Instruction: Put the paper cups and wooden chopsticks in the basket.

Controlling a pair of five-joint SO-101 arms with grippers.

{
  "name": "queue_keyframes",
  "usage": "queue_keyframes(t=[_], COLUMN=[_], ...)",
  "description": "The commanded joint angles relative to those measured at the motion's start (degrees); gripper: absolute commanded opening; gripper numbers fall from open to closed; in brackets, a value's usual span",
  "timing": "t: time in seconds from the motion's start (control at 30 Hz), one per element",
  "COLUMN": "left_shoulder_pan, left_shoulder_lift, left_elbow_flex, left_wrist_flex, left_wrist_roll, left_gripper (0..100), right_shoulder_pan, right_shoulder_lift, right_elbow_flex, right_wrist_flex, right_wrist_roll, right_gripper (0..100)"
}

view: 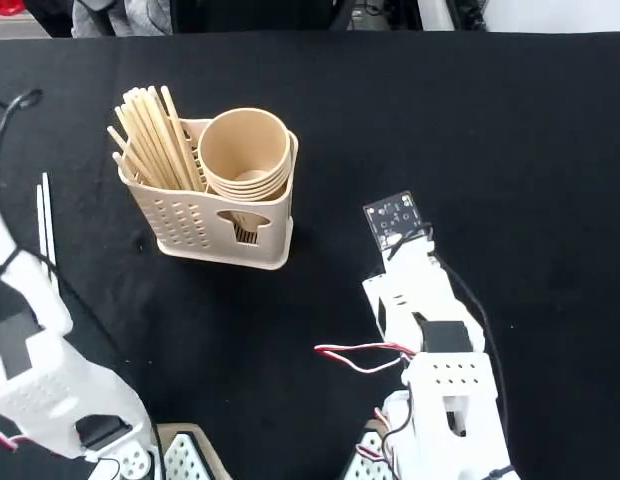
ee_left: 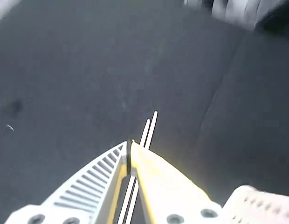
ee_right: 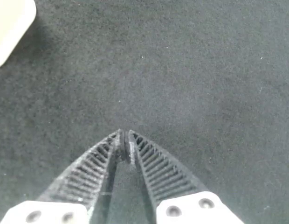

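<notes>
Chopsticks (ee_left: 149, 128), light, stiff, likely slippery, lie on the table beneath the shut, empty left claw (ee_left: 130, 148); right claw (ee_right: 124, 140) is pressed together, empty.

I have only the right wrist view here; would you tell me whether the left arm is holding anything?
Observer: No, the left gripper has its fingers shut, empty, above a pair of chopsticks.
Operator: Thank you. What is in the basket so far?
Observer: The basket holds a stack of paper cups beside a bundle of wooden chopsticks.
Operator: And where is the loose pair relative to it?
Observer: In the high view it is to the left of the basket, not touching it.
</notes>
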Motion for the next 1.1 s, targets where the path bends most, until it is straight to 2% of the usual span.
queue_keyframes(t=[0.0,0.17,0.3,0.5,0.57,0.67,0.7,0.73,0.83,1.07], left_shoulder_pan=[-0.66,-0.48,-1.19,-3.65,-3.21,-2.24,-2.24,-2.24,-3.3,-3.21], left_shoulder_lift=[2.55,13.63,23.65,37.71,42.29,48.62,50.46,52.13,55.74,57.23], left_elbow_flex=[13.67,23.52,19.91,7.25,2.68,-5.32,-8.22,-11.12,-20.7,-45.05], left_wrist_flex=[-11.16,-29.01,-31.38,-25.67,-22.51,-16.97,-15.3,-13.71,-9.14,6.68], left_wrist_roll=[-1.23,-7.21,-7.56,-7.91,-10.9,-14.07,-13.63,-11.78,-6.33,-6.15], left_gripper=[5,19,19,19,19,4,2,4,3,3], right_shoulder_pan=[-0.62,-0.62,-0.62,-0.62,-0.62,-0.62,-0.62,-0.62,-0.53,-0.62], right_shoulder_lift=[-1.19,-1.19,-1.19,-1.19,-1.19,-1.19,-1.19,-1.19,-1.19,-1.19], right_elbow_flex=[-0.48,-0.48,-0.48,-0.48,-0.48,-0.48,-0.48,-0.48,-0.4,-0.4], right_wrist_flex=[-0.62,-0.62,-0.62,-0.62,-0.62,-0.7,-0.7,-0.7,-0.7,-0.79], right_wrist_roll=[0.35,0.35,0.35,0.35,0.35,0.35,0.35,0.35,0.35,0.35], right_gripper=[1.5,1.5,1.5,1.5,1.5,1.5,1.5,1.5,1.5,1.5])
